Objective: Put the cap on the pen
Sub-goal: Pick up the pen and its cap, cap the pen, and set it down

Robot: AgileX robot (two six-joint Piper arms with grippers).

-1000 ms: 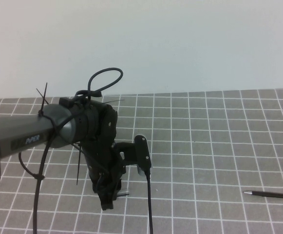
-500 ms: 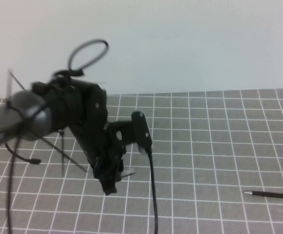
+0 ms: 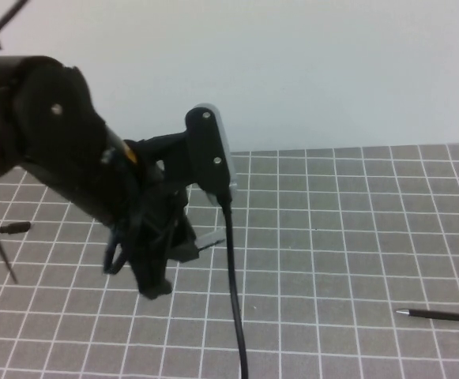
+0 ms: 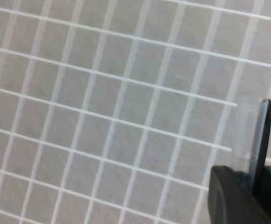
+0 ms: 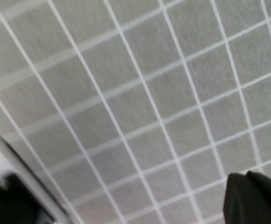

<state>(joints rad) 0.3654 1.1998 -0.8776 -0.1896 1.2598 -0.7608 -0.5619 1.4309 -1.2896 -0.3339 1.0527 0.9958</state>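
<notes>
Item: pen (image 3: 438,316), uncapped, flat on the grid mat (image 3: 348,229) at near right. Its long axis runs left to right, tip toward the left. Left gripper (image 4: 248,184): raised over the mat's left side, clamped on the translucent cap (image 4: 255,135) (dark clip showing), well apart from the pen, which lies to its right and nearer. Right gripper (image 5: 254,200): above bare mat, outside the high view, state cannot be told. Arm on the pen's side, by judgement: right.
</notes>
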